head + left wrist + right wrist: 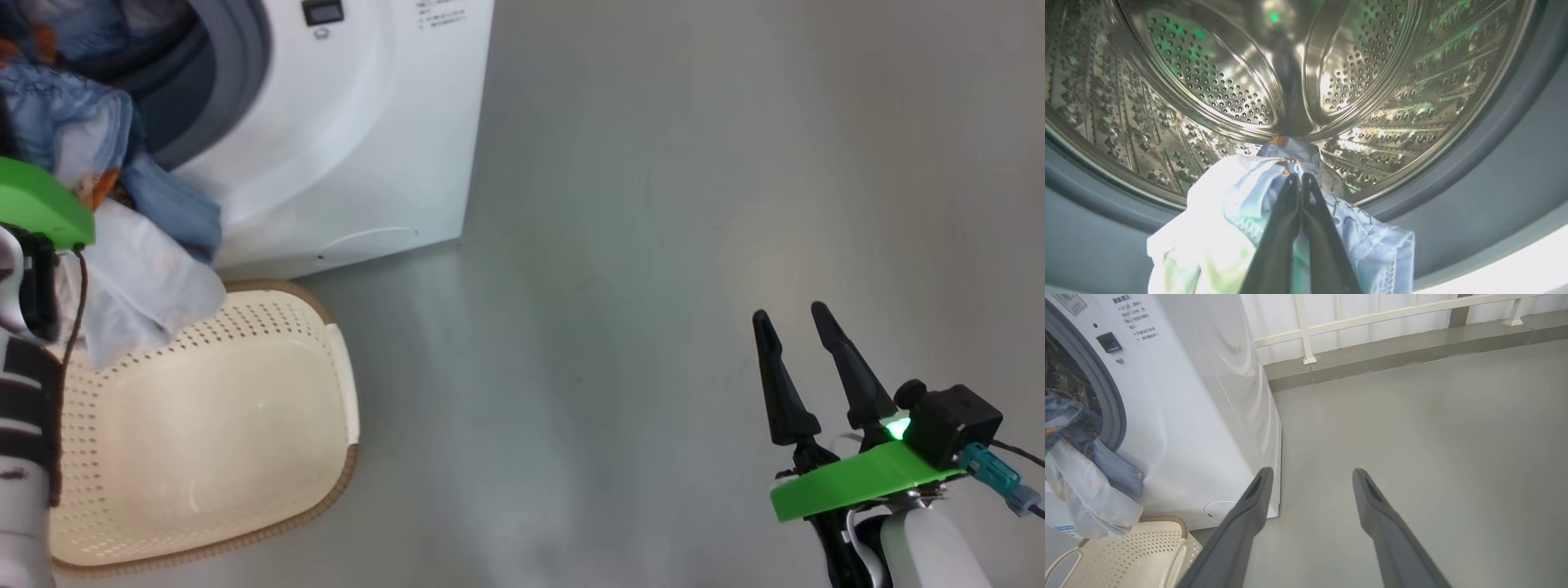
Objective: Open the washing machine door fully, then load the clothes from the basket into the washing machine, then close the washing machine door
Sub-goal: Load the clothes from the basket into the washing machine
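My left gripper (1299,177) is shut on the clothes (1237,212), light blue and white cloth, at the mouth of the washing machine (359,122), facing its steel drum (1216,81). In the head view the clothes (122,245) hang from the opening down over the basket (269,457), whose cream inside looks bare. The same bundle (1090,482) droops over the grey gasket (1106,392) in the right wrist view. My right gripper (790,318) stands open over bare floor, well right of the machine, holding nothing. The washing machine door is out of view.
Grey floor (653,245) spreads to the right of the machine. A white railing (1372,318) on a low kerb runs along the far side. The basket (1131,555) sits right against the machine's front, below the round service flap (1218,508).
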Robot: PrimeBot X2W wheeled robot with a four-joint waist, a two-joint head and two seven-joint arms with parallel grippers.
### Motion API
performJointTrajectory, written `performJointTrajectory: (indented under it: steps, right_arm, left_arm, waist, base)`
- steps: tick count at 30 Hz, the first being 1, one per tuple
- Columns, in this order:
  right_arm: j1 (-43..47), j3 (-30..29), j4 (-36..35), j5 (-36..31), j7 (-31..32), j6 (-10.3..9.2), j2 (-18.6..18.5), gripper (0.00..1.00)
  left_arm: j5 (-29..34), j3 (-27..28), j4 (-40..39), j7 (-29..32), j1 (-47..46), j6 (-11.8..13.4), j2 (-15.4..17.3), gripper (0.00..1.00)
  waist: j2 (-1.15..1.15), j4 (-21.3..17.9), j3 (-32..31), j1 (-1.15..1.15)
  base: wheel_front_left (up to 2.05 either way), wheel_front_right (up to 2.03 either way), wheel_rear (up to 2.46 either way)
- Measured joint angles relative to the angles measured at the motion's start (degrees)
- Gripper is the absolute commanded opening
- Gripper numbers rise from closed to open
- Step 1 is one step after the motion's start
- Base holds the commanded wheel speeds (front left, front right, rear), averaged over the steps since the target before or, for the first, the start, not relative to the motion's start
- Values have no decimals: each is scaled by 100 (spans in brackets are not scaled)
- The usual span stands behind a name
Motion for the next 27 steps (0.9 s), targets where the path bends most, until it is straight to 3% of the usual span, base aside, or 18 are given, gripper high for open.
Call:
performJointTrajectory:
  steps: [8, 12, 24, 25, 26, 27]
  right_arm:
    - [-80, 123, -40, 0, 0, 0, 23, 100]
    - [-170, 174, -45, 8, 0, 0, 45, 100]
    - [-318, 188, -87, 8, 0, -1, 66, 100]
    - [-334, 196, -89, 7, 0, 0, 68, 100]
    - [-345, 204, -90, 7, 0, 0, 73, 100]
    - [-347, 211, -96, 7, 0, 0, 74, 100]
  left_arm:
    - [4, -268, 1018, 0, -718, 0, 174, 0]
    - [53, -272, 1025, 0, -1003, 4, 302, 0]
    - [597, 354, -1529, -1, -1031, 320, 361, 0]
    - [597, 436, -1569, -3, -989, 319, 342, 13]
    - [601, 469, -1485, -3, -931, 310, 328, 40]
    - [634, 479, -1361, -3, -842, 309, 313, 92]
  waist:
    - [0, -159, 261, 0]
    - [0, -238, 352, 0]
    - [0, -292, 598, 0]
    - [0, -287, 601, 0]
    - [0, -282, 595, 0]
    - [0, -277, 587, 0]
  base:
    - [0, 0, 0]
    - [0, 0, 0]
    - [0, 0, 0]
    - [0, 0, 0]
    - [0, 0, 0]
    - [0, 0, 0]
